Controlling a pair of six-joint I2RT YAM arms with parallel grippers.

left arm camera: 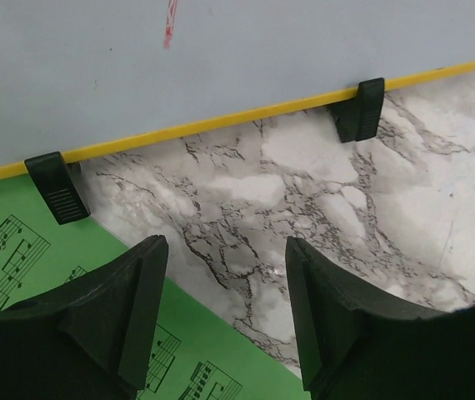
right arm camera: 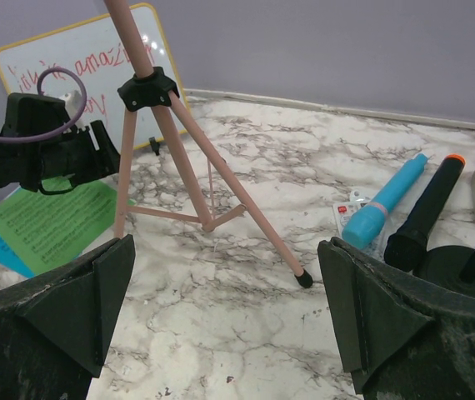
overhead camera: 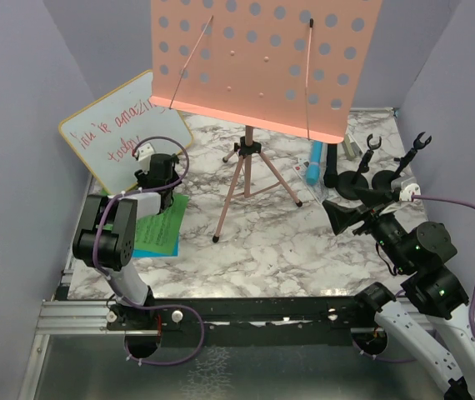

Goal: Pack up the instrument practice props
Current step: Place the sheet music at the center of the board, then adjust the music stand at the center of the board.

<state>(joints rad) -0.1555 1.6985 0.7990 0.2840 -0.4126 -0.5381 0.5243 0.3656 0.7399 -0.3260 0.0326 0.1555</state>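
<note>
Pink tripod music holder (overhead camera: 262,67) stands on the marble table (overhead camera: 262,250), both grippers released.
Left of the holder, below the whiteboard (overhead camera: 117,125), the green music sheet (overhead camera: 159,227) overlaps the blue sheet (right arm camera: 4,246); the left gripper (left arm camera: 225,246) hangs spread and empty. Right of the holder: mic holders (overhead camera: 359,182), black microphone (right arm camera: 425,212), blue microphone (right arm camera: 383,208), and the right gripper (right arm camera: 225,246), wide and empty.

Red handwriting on the whiteboard (overhead camera: 114,117) reads roughly "you're amazing today"; the green music sheet (left arm camera: 21,250) bears printed notation.

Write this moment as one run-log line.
left pincer: open, at green music sheet edge | right pincer: open, empty | pink music stand: upright
</note>
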